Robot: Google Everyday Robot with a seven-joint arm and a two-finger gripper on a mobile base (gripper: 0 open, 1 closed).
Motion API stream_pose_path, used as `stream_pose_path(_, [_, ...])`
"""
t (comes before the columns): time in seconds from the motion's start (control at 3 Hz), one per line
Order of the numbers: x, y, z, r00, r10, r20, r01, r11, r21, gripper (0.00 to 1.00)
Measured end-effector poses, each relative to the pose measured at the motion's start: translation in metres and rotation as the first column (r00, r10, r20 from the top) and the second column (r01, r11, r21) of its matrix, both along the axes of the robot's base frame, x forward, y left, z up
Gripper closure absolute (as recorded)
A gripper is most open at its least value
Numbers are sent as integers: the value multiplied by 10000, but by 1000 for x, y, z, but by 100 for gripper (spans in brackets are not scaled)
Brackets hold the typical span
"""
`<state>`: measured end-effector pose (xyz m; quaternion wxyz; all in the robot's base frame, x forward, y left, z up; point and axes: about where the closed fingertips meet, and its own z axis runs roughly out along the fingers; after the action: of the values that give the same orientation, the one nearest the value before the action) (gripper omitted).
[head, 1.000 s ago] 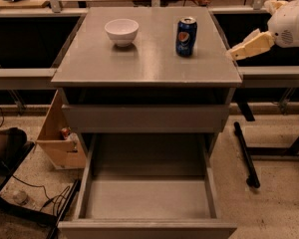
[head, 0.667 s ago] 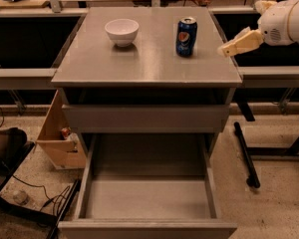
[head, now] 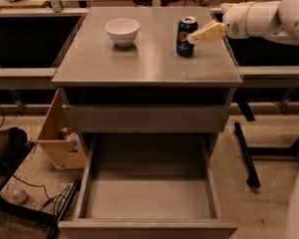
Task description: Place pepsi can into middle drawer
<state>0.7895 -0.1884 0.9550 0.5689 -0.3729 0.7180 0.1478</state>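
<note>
As the white arm reaches in from the right side of the camera view, the hand now sits right at the pepsi can. Its tan tip overlaps the can's right side, where a second ago it hung well off to the side, past the table's edge. Whether the hand is open, closed or already gripping cannot be told from this angle; contact looks likely but is not certain. The can itself has not shifted: it stands upright on the table, directly in front of the hand's tip. Beyond the can, on the far side from the hand, the white bowl stays untouched. Well below the hand and out toward the camera, the middle drawer stands pulled open, its plain floor showing. Between it and the hand's level, a closed drawer front spans the cabinet. By my judgement the approach is about over and the grasp is the step in hand. No lifting or carrying is done yet, so the task is in its early part, and the open drawer spares any extra step before placing.
</note>
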Motion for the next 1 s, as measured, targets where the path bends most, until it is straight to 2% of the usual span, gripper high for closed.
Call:
stream_pose_path(0.33, [28,33,-14,9983,537,-243,-516,9954,808,0])
stream_pose_path(0.67, [46,55,-30,9951,908,-379,-844,9857,1460,0])
stream_pose_path(1.0, [58,66,-43,9940,1073,-230,-1016,9790,1768,18])
